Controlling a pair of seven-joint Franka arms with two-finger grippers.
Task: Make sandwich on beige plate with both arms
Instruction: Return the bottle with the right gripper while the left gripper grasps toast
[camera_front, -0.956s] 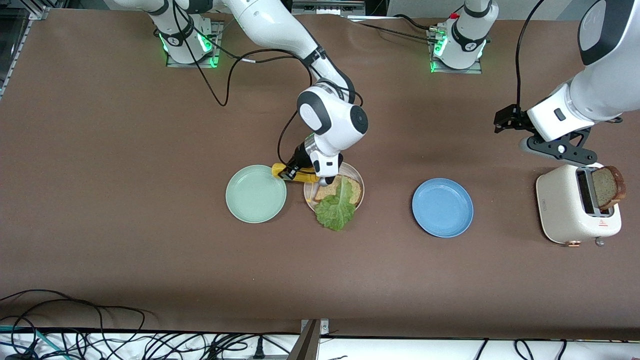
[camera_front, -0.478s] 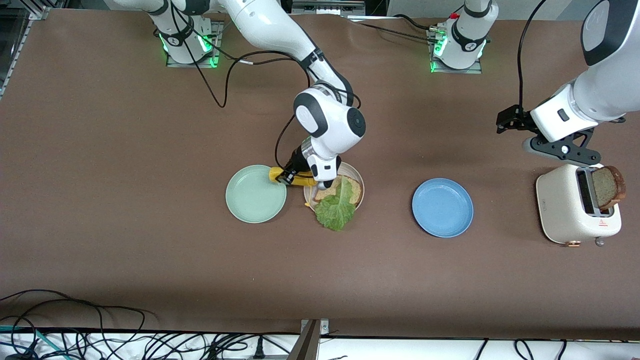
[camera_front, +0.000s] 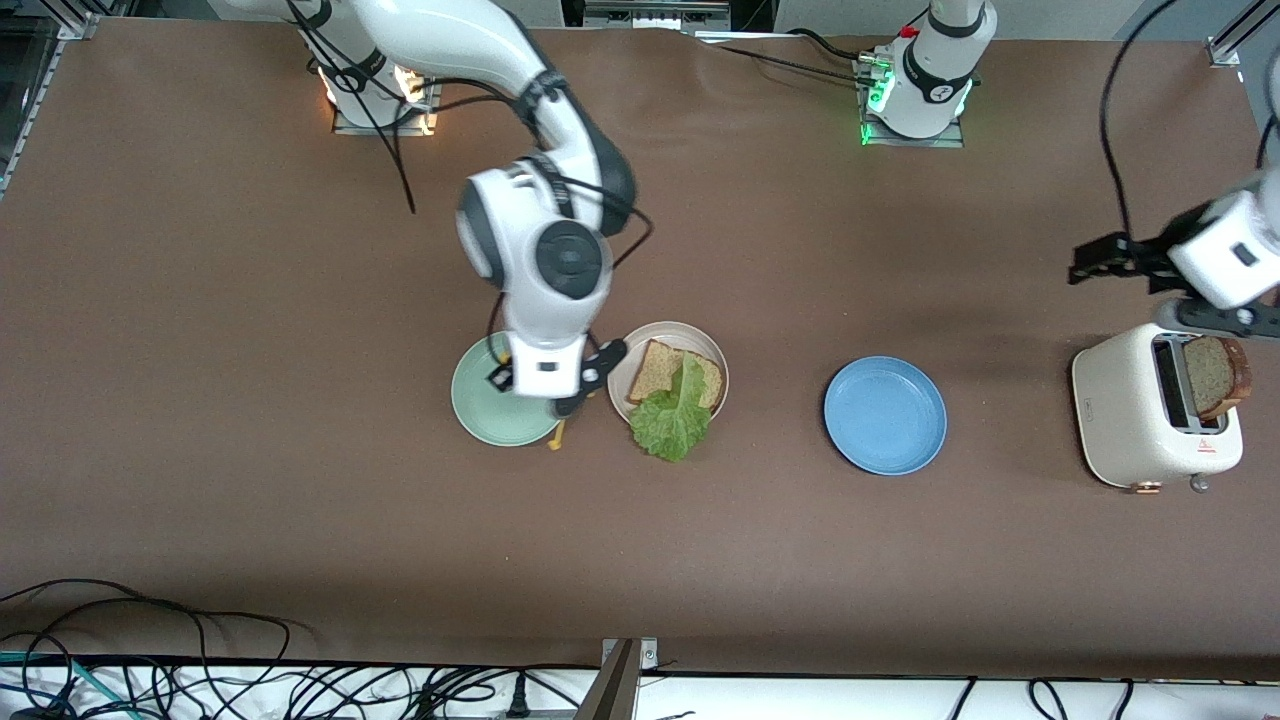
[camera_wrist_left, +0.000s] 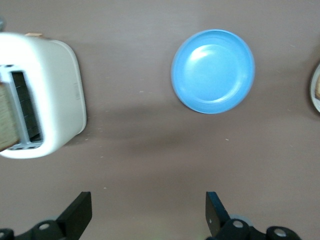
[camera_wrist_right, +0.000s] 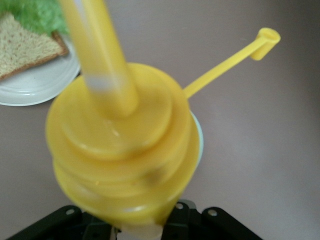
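One brown bread slice (camera_front: 660, 368) lies on the beige plate (camera_front: 712, 347) with a ruffled lettuce leaf (camera_front: 672, 418) on top that hangs over the rim. My right gripper (camera_front: 560, 398) hovers over the edge of the mint-green plate (camera_front: 485, 408), shut on a yellow squeeze bottle (camera_wrist_right: 120, 150). The bottle's open cap (camera_wrist_right: 265, 37) hangs on its strap, and its tip (camera_front: 556, 436) pokes out under the hand. A second bread slice (camera_front: 1215, 375) stands in the toaster (camera_front: 1130, 420). My left gripper (camera_front: 1215, 318) is above the toaster, open and holding nothing (camera_wrist_left: 147, 215).
A blue plate (camera_front: 885, 415) lies between the beige plate and the toaster. The mint-green plate sits beside the beige one on the right arm's side. Cables run along the table edge nearest the camera.
My right arm has swung with the yellow bottle from over the beige plate to the mint-green plate's edge. My left arm has drifted toward its end of the table, above the toaster.
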